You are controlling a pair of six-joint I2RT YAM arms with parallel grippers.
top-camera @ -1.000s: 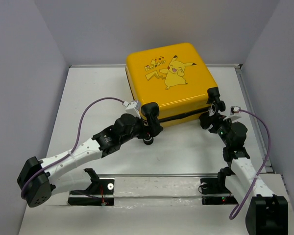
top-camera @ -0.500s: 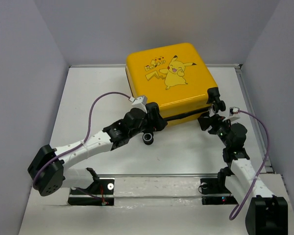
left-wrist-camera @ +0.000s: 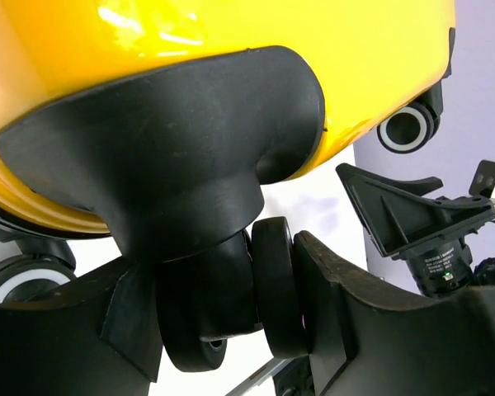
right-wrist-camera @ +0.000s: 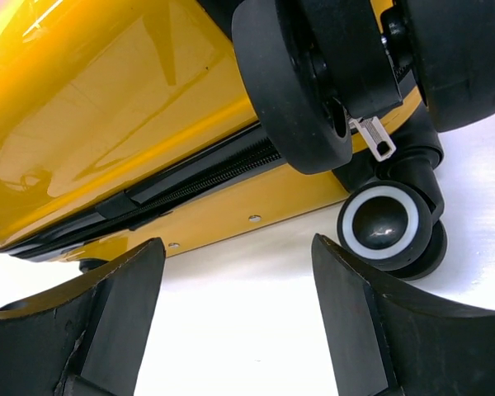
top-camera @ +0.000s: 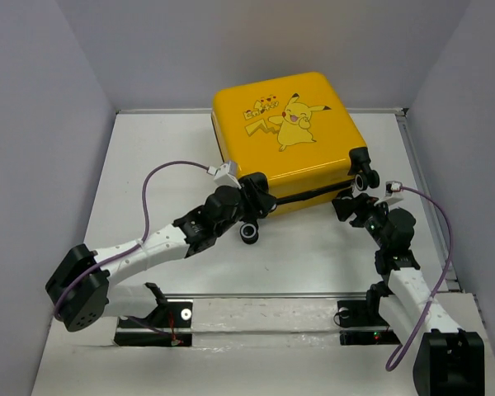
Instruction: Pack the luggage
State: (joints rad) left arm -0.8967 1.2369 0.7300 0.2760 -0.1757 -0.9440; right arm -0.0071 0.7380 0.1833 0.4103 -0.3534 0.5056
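Suitcase: Your small yellow hard-shell suitcase (top-camera: 289, 136) lies flat on the white table (top-camera: 148, 165), toward the far side. Its cartoon print faces up and its wheeled edge faces the arms.

Shells: The two halves sit together, and the dark zipper seam (right-wrist-camera: 202, 177) runs along the near side between them.

Left pincer: You've got the left pincer (left-wrist-camera: 227, 285) at the suitcase's near-left corner. It's clamped on the black twin caster wheel (left-wrist-camera: 272, 289) under the black moulded corner housing (left-wrist-camera: 173, 157).

Left contact: One finger (left-wrist-camera: 355, 322) presses the outer wheel's face. The other finger (left-wrist-camera: 58, 338) sits against the opposite side of the pair.

Right pincer: Your right pincer (right-wrist-camera: 235, 272) is at the near-right corner, low over the table. Its jaws stand apart with nothing between them but bare white surface.

Right surroundings: The seam is just beyond the fingertips. A white-ringed black caster (right-wrist-camera: 385, 227) rests on the table beside the right-hand finger (right-wrist-camera: 371, 313), not touching it.

Zip pull: A small silver metal tab (right-wrist-camera: 373, 138) hangs by the casters above that corner.

Spacing: The two pincers are well apart, one at each end of the wheeled edge.
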